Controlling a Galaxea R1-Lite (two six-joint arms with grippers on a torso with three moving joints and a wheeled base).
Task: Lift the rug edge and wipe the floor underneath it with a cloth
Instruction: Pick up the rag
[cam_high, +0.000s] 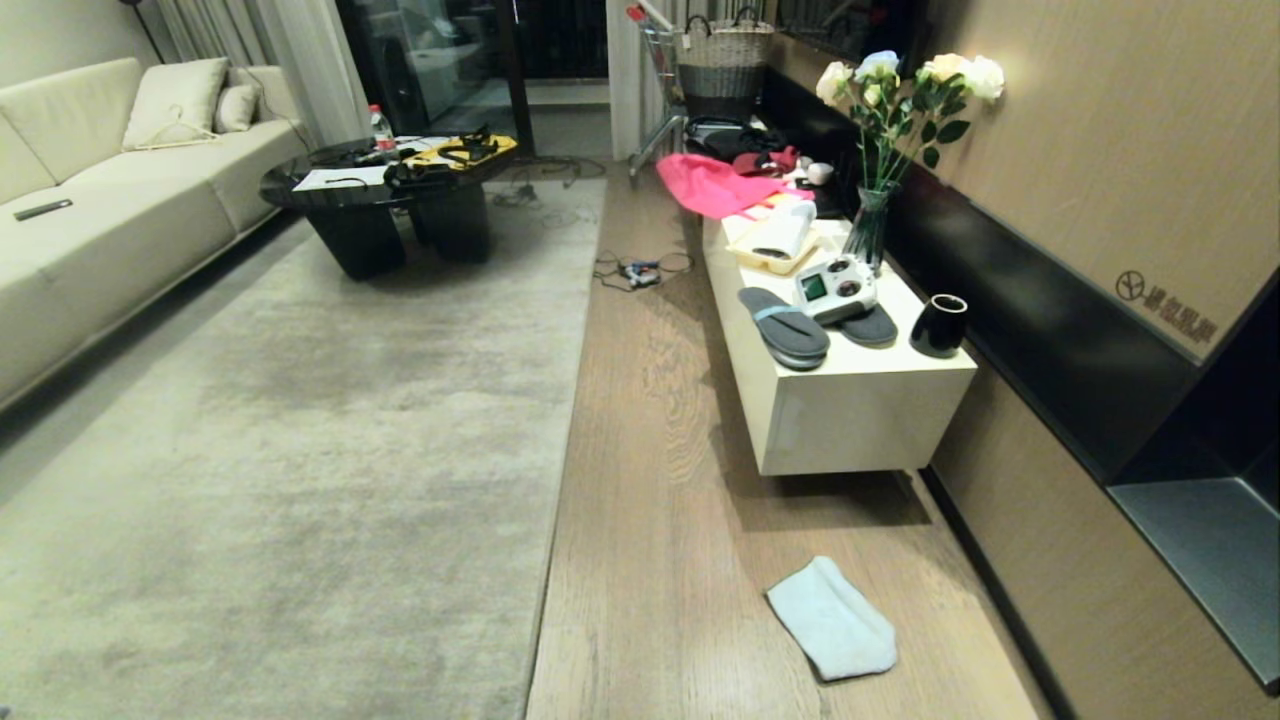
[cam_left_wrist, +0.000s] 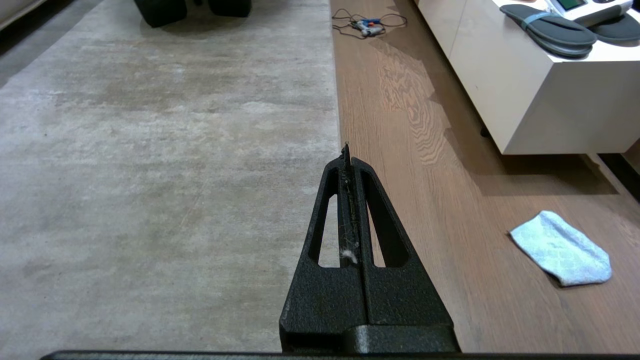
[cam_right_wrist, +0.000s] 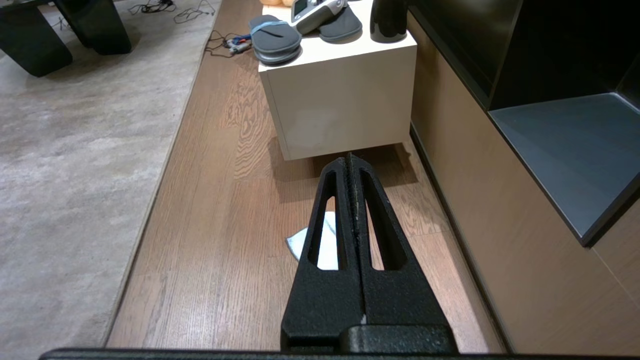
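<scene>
The cloth (soft, light) lies on the floor, right of the rug edge. It is best pinched at its middle. Both jaws are pressed together, empty.

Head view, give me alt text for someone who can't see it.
A pale blue cloth lies on the wood floor right of the flat rug edge, in front of a low white cabinet holding slippers. A sofa and black coffee table stand beyond.
</scene>
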